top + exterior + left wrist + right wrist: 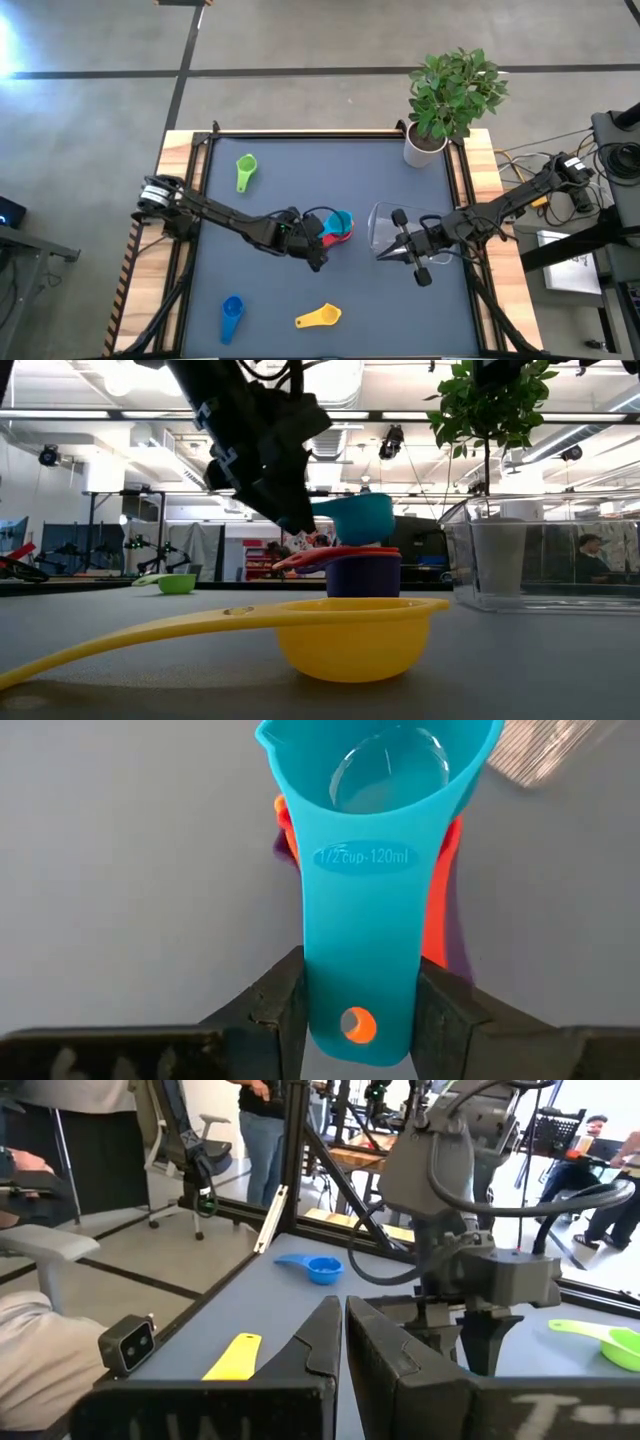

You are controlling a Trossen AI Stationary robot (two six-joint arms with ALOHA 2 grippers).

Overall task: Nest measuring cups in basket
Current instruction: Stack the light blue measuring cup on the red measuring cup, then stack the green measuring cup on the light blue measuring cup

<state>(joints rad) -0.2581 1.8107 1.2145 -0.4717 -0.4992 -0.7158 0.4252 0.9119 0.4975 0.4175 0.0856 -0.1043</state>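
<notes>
My left gripper (318,243) is shut on the light blue cup (340,221) at mid-table. The cup's bowl (355,518) sits right over a red-orange cup (335,555) nested in the purple cup (365,575). The green cup (245,170) lies far left, the dark blue cup (232,318) near left and the yellow cup (320,318) near centre, each on the mat. The clear basket (392,225) stands on the mat to the right of the stack. My right gripper (385,252) is shut at the basket's near-left part; I see it touch nothing. My left gripper pinches the light blue cup's handle near its free end (357,990), one finger (280,1010) on each long edge, beside the hanging hole. The fingers slant down from the table's left, lying along the handle. The bowl is upright; whether it rests in the red-orange cup, I cannot tell.
A white pot with a green plant (425,150) stands at the far right corner, behind the basket. A raised black frame (300,133) borders the mat. People and chairs show in the room beyond. Open mat lies between the green cup and the stack.
</notes>
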